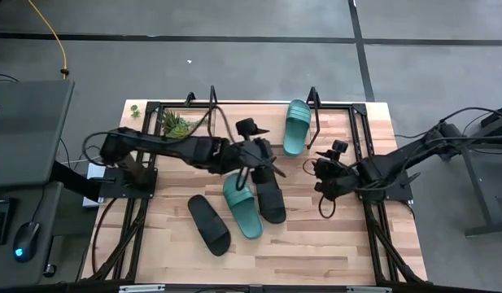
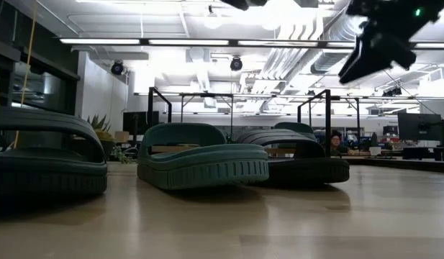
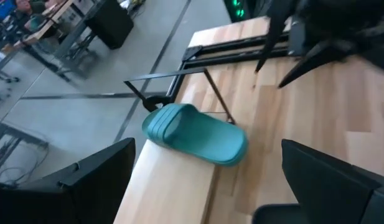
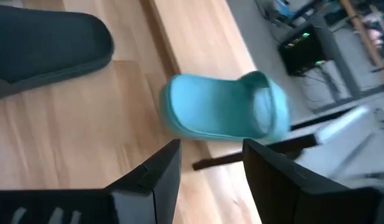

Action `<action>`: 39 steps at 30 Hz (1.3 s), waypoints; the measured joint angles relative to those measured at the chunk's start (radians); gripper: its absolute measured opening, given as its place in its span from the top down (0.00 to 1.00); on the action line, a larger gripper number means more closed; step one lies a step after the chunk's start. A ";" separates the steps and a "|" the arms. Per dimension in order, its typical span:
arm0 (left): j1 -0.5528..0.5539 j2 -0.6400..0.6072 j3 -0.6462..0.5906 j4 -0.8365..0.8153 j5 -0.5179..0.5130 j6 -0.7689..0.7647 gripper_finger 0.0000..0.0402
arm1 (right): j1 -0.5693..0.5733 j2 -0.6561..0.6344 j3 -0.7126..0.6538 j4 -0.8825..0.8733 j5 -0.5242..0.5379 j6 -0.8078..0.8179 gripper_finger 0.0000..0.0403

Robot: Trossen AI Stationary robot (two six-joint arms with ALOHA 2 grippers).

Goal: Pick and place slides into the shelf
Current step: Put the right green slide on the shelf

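Note:
One teal slide [image 1: 297,126] lies sole down on the shelf's wooden board [image 1: 340,122], next to a black wire end frame [image 1: 316,106]. It also shows in the left wrist view [image 3: 195,135] and the right wrist view [image 4: 226,112]. The second teal slide [image 1: 242,205] and two black slides [image 1: 269,195] [image 1: 208,224] rest on the tabletop. My left gripper [image 1: 271,159] [image 3: 204,186] is open, above the table just near of the shelf. My right gripper [image 1: 317,169] [image 4: 210,180] is open, to the right of the slides. Neither holds anything.
A small green plant [image 1: 176,124] stands at the shelf's left end. The shelf's black wire frames [image 3: 179,78] rise along the table's far part. In the low view the three tabletop slides [image 2: 200,158] stand in a row, and an arm [image 2: 380,43] hangs above them. Bare wood [image 1: 316,244] lies near-right.

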 joint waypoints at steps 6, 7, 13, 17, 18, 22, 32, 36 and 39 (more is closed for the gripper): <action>-0.035 -0.195 -0.293 0.213 0.031 -0.022 0.05 | -0.115 -0.122 -0.159 0.408 -0.207 -0.243 0.60; -0.040 -0.236 -0.364 0.273 0.035 -0.030 0.05 | -0.132 -0.126 -0.176 0.462 -0.233 -0.277 0.60; -0.040 -0.476 -0.794 0.671 0.186 -0.089 0.05 | -0.231 -0.067 -0.224 0.526 -0.290 -0.333 0.60; -0.039 -0.586 -0.988 0.839 0.195 -0.125 0.05 | -0.290 0.007 -0.223 0.590 -0.348 -0.352 0.60; -0.039 -0.614 -1.018 0.845 0.199 -0.134 0.05 | -0.302 0.029 -0.223 0.619 -0.365 -0.363 0.60; -0.047 -0.683 -1.058 0.858 0.204 -0.160 0.05 | -0.341 0.112 -0.222 0.730 -0.408 -0.408 0.60; -0.065 -0.683 -1.058 0.847 0.180 -0.154 0.05 | -0.395 0.316 -0.218 0.941 -0.550 -0.465 0.60; -0.064 -0.684 -1.058 0.850 0.180 -0.157 0.05 | -0.416 0.387 -0.185 0.955 -0.554 -0.479 0.60; -0.064 -0.684 -1.057 0.855 0.175 -0.154 0.05 | -0.425 0.420 -0.166 0.953 -0.543 -0.481 0.60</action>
